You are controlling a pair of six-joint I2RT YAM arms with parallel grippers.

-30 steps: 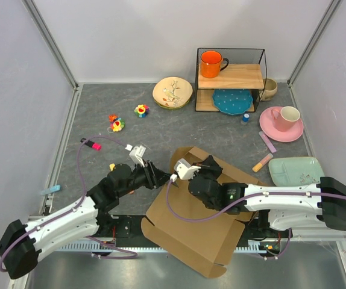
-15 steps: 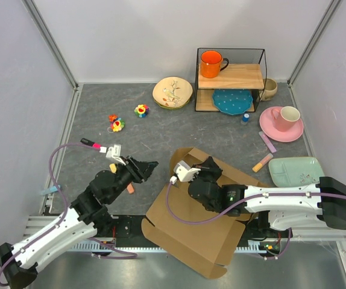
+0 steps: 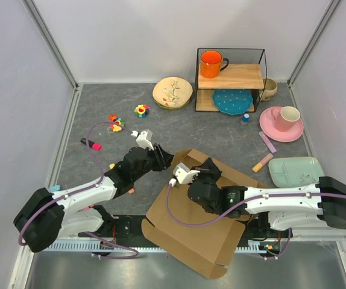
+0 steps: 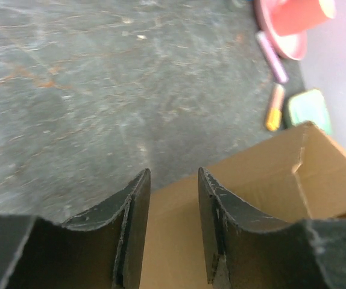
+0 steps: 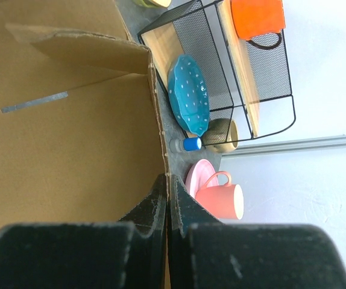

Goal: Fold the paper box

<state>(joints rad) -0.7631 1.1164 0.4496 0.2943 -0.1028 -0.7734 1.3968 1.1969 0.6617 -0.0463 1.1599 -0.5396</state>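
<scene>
- Cardboard of the paper box [image 3: 191, 238] looks light, thin and stiff, and it should bend cleanly only along its creases; a hard pinch in mid-panel would probably dent it
- The paper box lies open on the table [image 3: 161, 126] at the near middle, between the two arms, with its far flaps raised and its near edge over the arm bases
- The right gripper [image 5: 167, 180] is clenched on the thin top edge of an upright wall, apparently with the cardboard nipped between its fingers
- The left gripper [image 4: 173, 174] has its jaws parted and grasps nothing; it sits at the rim of the left raised flap, and I cannot tell whether that rim is inside the gap or just below it
- Best hold is a flap's free edge near a crease, so the panel hinges and does not buckle
- The matte surface should grip well, but so light a sheet may slide unless one gripper anchors it
</scene>
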